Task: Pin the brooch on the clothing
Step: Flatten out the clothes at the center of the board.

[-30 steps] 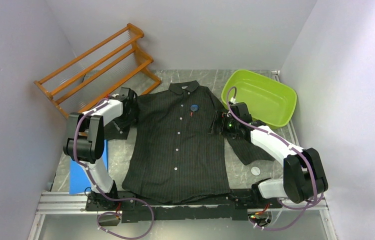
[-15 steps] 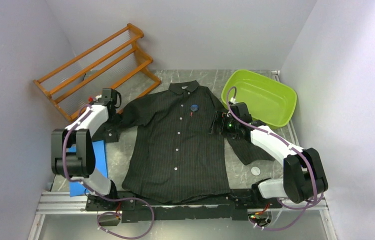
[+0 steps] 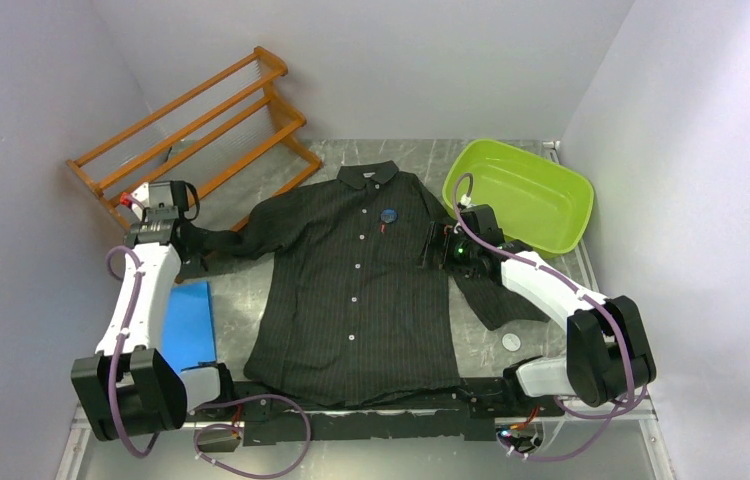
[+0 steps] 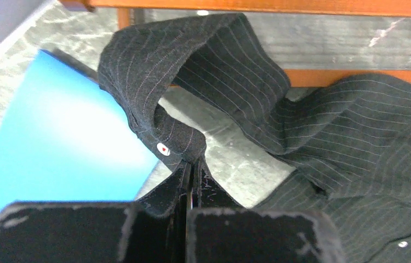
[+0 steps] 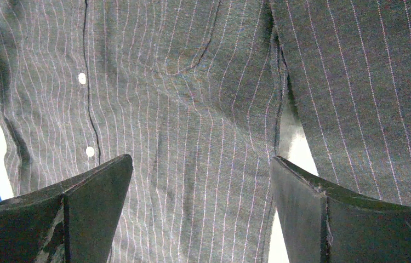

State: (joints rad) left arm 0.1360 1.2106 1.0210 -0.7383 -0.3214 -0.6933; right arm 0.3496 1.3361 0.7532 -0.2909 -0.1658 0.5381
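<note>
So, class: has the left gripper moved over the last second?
Yes. The left gripper has swung left along the wooden rack, away from the shirt body, drawing the sleeve out with it.

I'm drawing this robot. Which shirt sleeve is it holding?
The sleeve stretched toward the wooden rack: the left gripper is shut on its cuff. The other sleeve lies loose, and the right gripper is open.

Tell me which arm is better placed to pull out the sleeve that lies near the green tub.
Right. The right gripper, open, hangs over the shirt beside that sleeve; the left gripper is shut on the other sleeve's cuff, by the wooden rack.
</note>
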